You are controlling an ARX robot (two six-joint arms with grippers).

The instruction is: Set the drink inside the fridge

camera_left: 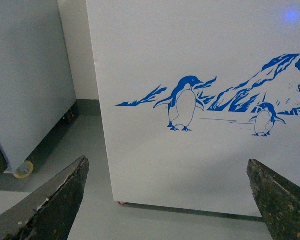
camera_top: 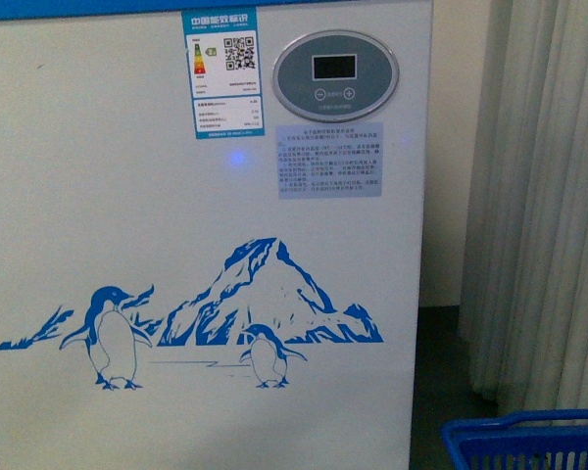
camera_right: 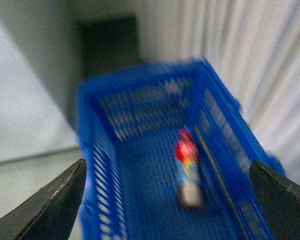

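The fridge point(camera_top: 206, 196) fills the front view close up: a white front panel with blue penguins and a mountain, an oval grey display point(camera_top: 335, 74) and a blue rim at the top. Its lids are out of view. The fridge point(camera_left: 200, 75) also faces my left gripper point(camera_left: 167, 160), which is open and empty well above the floor. The drink point(camera_right: 187, 167) lies blurred on the floor of a blue basket point(camera_right: 102, 165), showing red near its top. My right gripper point(camera_right: 167, 162) hangs open above the basket, apart from the drink. Neither arm shows in the front view.
The blue basket point(camera_top: 529, 446) stands on the floor to the right of the fridge, below pale curtains point(camera_top: 549, 196). A grey-white cabinet point(camera_left: 25, 85) on a caster point(camera_left: 24, 169) stands to the fridge's left, with a strip of grey floor point(camera_left: 85, 135) between them.
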